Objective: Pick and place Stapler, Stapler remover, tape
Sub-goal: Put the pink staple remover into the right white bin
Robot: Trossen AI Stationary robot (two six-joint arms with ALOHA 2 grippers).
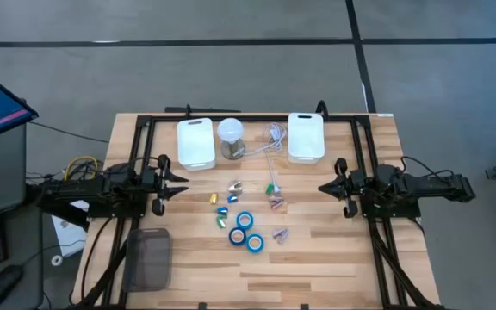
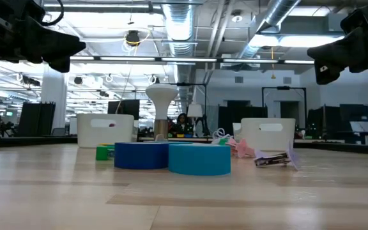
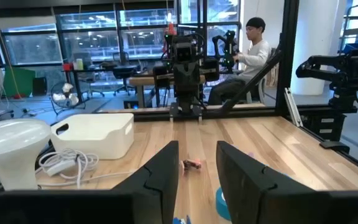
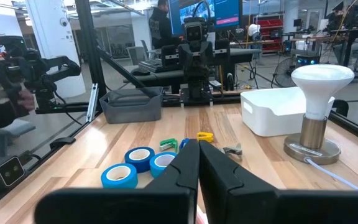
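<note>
1. Three bright blue ring-shaped tape rolls [image 1: 244, 221] are clustered at the table's middle, touching.
2. The left gripper [image 1: 177, 185] is held spread at the left, empty.
3. The right gripper [image 1: 324, 189] is held pressed together at the right, well apart from the rolls.

Two white bins [image 1: 195, 142]; lamp [image 1: 231, 136]; perhaps a grey tray [image 1: 149, 257]

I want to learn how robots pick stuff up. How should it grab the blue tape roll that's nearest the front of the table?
That tape roll lies flat with its hole facing up, touching another roll behind it. Probably best to come straight down from above with one finger in the hole and one outside the free rim on the front side. Either the left gripper or the right gripper could try.
</note>
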